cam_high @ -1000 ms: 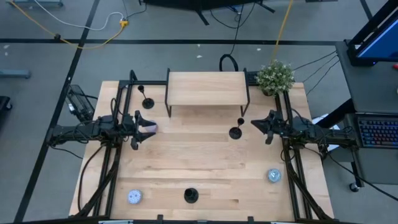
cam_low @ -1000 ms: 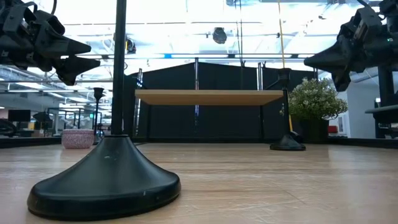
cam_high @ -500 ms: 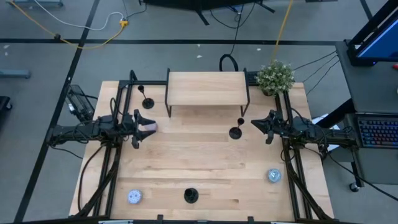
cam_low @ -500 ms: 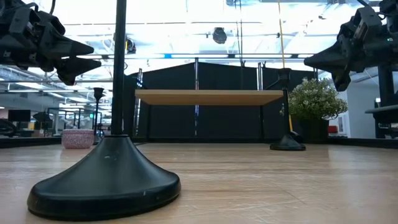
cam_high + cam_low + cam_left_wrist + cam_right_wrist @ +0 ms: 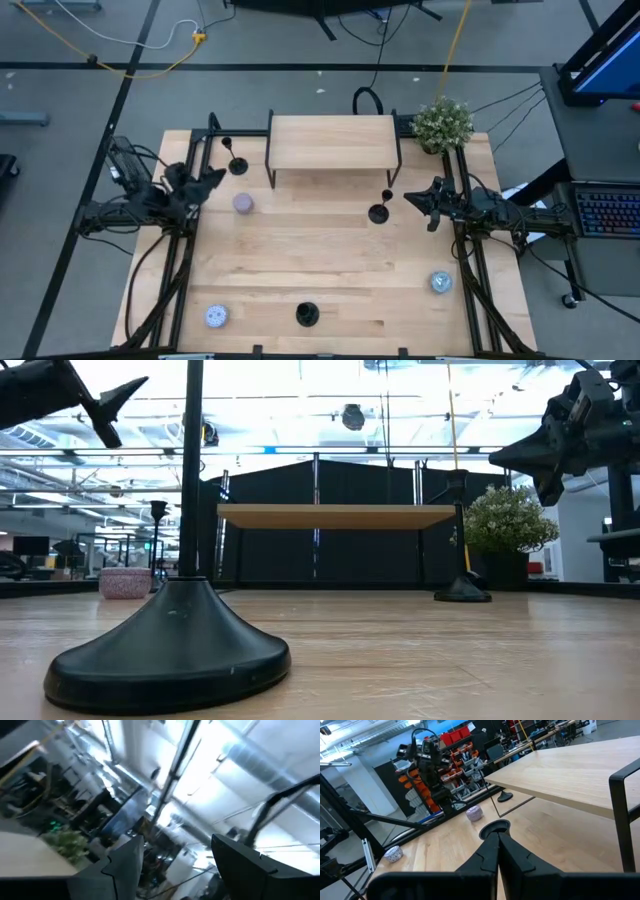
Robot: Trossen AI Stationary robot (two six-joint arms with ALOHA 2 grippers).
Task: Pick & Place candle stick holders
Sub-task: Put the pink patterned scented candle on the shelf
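Observation:
Three black candle stick holders stand upright on their round bases. One (image 5: 237, 165) is at the far left by the shelf, one (image 5: 378, 213) is right of centre, and one (image 5: 307, 315) is at the near edge, large in the low view (image 5: 170, 650). My left gripper (image 5: 208, 178) is open and empty at the table's left edge, raised and tipped up toward the ceiling (image 5: 175, 845). My right gripper (image 5: 412, 197) is shut and empty, held above the table just right of the centre holder, whose cup top (image 5: 495, 827) shows ahead of its fingers (image 5: 497, 842).
A wooden shelf on black legs (image 5: 332, 143) stands at the far middle, with a potted plant (image 5: 443, 123) at the far right corner. A lilac tin (image 5: 243, 204) sits near my left gripper. Pale blue tins lie at the near left (image 5: 217, 317) and near right (image 5: 441, 283).
My left gripper has drawn back from over the lilac tin toward the table's left edge, risen and tipped upward. The tin stays where it was, now uncovered. My right arm has kept still.

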